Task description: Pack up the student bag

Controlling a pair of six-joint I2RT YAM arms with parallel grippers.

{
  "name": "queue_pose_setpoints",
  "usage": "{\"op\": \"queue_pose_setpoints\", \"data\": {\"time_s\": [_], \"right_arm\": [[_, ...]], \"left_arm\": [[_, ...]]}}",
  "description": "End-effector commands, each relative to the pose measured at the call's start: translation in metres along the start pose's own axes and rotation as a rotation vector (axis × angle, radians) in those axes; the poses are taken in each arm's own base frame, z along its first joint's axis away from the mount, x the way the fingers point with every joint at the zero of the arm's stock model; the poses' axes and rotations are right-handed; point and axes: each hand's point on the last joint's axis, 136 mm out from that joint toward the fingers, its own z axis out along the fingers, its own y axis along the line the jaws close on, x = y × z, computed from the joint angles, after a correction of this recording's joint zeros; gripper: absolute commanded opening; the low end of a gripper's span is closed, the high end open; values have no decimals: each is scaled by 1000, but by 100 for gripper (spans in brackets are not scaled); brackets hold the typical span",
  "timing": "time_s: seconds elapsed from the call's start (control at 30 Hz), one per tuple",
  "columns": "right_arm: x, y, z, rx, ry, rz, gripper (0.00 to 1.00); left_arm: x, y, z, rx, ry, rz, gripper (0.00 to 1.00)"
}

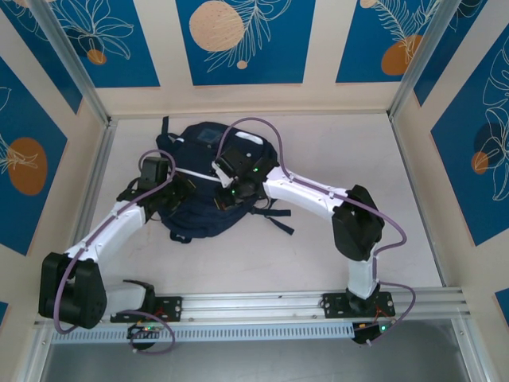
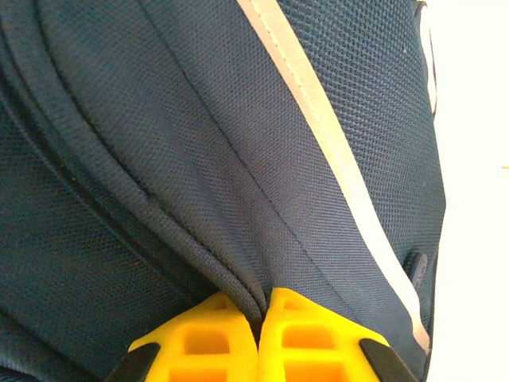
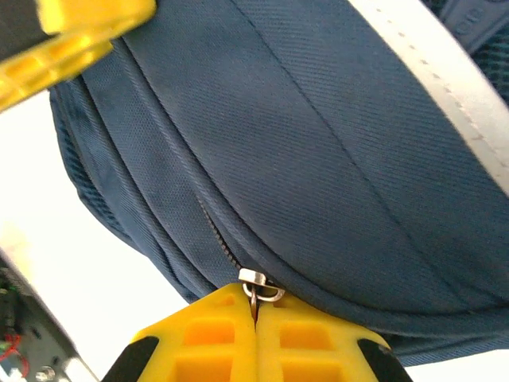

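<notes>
Yellow fingers of the right gripper [image 3: 256,312] clamped on the metal zip pull [image 3: 261,284] of the navy student bag [image 1: 191,145], left gripper [image 2: 260,312] pinched tight on a fold of bag fabric near the white stripe [image 2: 330,147], bag lying mid-table [image 1: 342,151] between both arms

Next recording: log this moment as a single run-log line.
student bag: lying on table | left jaws: shut on a fold of its fabric | right jaws: shut on zipper pull

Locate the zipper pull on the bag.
Right wrist view, bottom centre: the zipper pull is pinched between the right fingers, on the zipper line of the student bag.
</notes>
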Motion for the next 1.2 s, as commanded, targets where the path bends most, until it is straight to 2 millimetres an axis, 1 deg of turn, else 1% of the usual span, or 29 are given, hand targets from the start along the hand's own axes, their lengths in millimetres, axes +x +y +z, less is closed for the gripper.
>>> {"op": "queue_pose_setpoints", "data": {"time_s": [0.0, 0.17, 0.27, 0.33, 0.4, 0.5, 0.57, 0.63, 0.73, 0.77, 0.8, 0.87, 0.9, 0.93, 0.97, 1.0, 1.03, 1.1, 1.13, 1.17], "right_arm": [[7, -21, -30, 54, -17, -69, 0], [16, -67, -32, 134, 2, -38, 0], [15, -88, -34, 179, -3, -9, 0], [8, -98, -32, 211, -16, 5, 0], [-3, -109, -33, 250, -35, 34, 0], [-20, -125, -33, 309, -68, 96, 0], [-27, -136, -35, 345, -78, 143, 0], [-30, -147, -38, 366, -76, 206, 0], [-34, -157, -45, 356, -102, 239, 0], [-35, -160, -49, 360, -112, 240, 0], [-35, -165, -53, 369, -118, 241, 0], [-33, -176, -62, 391, -128, 249, 0], [-31, -187, -68, 411, -137, 262, 0], [-29, -195, -71, 427, -143, 271, 0], [-27, -208, -77, 453, -155, 287, 0], [-23, -218, -80, 471, -159, 301, 0], [-19, -232, -85, 493, -170, 325, 0], [-12, -252, -94, 523, -190, 362, 0], [-9, -261, -98, 535, -197, 382, 1], [-6, -268, -104, 545, -208, 405, 5]], "left_arm": [[-8, 15, -4, -91, -49, 91, 0], [-8, 23, -7, -127, -59, 119, 0], [-6, 21, -7, -120, -47, 135, 0], [-4, 17, -6, -105, -26, 156, 0], [-2, 14, -6, -101, -2, 187, 0], [0, 14, -9, -104, 13, 225, 0], [4, 14, -10, -100, 30, 251, 0], [6, 16, -12, -109, 42, 260, 0], [7, 10, -12, -87, 59, 285, 0], [7, 7, -13, -83, 64, 291, 2], [5, 4, -15, -80, 64, 296, 18], [0, -3, -19, -76, 49, 305, 41], [-4, -6, -22, -78, 34, 311, 53], [-8, -7, -25, -90, 21, 313, 60], [-13, -7, -28, -107, 5, 313, 66], [-18, -6, -31, -128, -12, 312, 70], [-24, -4, -34, -153, -37, 312, 74], [-35, 0, -40, -192, -74, 310, 78], [-39, 2, -43, -210, -94, 311, 81], [-47, 7, -47, -241, -130, 313, 84]]}}
